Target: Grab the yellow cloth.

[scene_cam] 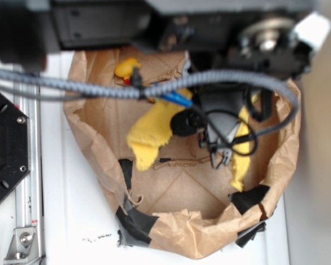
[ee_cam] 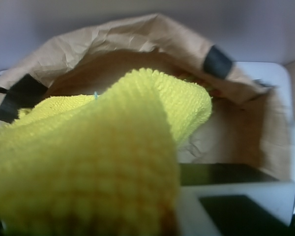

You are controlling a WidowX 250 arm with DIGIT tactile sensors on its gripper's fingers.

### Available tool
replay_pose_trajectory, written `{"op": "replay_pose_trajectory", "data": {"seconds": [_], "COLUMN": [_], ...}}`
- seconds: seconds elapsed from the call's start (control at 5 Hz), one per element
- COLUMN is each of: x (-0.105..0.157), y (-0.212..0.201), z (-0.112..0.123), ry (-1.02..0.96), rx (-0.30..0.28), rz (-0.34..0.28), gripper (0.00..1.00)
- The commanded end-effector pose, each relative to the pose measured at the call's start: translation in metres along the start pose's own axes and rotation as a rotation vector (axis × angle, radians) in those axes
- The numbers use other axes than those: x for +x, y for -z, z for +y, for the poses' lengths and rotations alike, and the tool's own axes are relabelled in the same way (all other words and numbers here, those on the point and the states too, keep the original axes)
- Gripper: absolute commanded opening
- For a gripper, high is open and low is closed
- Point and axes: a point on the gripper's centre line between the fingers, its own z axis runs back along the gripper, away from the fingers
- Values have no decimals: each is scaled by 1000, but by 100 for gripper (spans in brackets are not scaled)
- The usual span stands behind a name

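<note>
**A:** Where is the yellow cloth [scene_cam: 154,130] right now?

**B:** In the overhead view it sits inside a brown paper bag [scene_cam: 94,149] with rolled-down, tape-patched sides, standing on a white surface [scene_cam: 71,221]. One part drapes left of the hand [scene_cam: 220,157], another strip shows to its right, so the cloth seems to hang across the hand, off the bag's floor. A small yellow duck [scene_cam: 127,68] sits apart, near the bag's far wall.

**B:** In the wrist view, the terry fabric fills most of the frame, bunched right against the camera.

**A:** Is the hand closed on it?

**B:** I judge it is holding the cloth, since fabric hangs on both sides, but the jaws themselves are hidden by cloth and cables.

**A:** And the arm's pose?

**B:** It reaches down from the top of the overhead view, wrist pointing into the bag's middle, with a grey cable [scene_cam: 154,88] looping across.

**A:** How should this step be done well?

**B:** Keep the grip firm, lift straight up, clear the bag's rim, and avoid dragging the trailing ends against the paper wall.
</note>
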Motion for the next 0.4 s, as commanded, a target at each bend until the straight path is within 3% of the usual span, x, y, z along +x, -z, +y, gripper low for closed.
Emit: {"op": "replay_pose_trajectory", "data": {"seconds": [0.0, 0.2], "x": [-19, -24], "y": [-64, -67], "z": [-4, -3], "ry": [23, 8], "rx": [-2, 12], "rz": [-96, -87], "gripper": [0, 0]}}
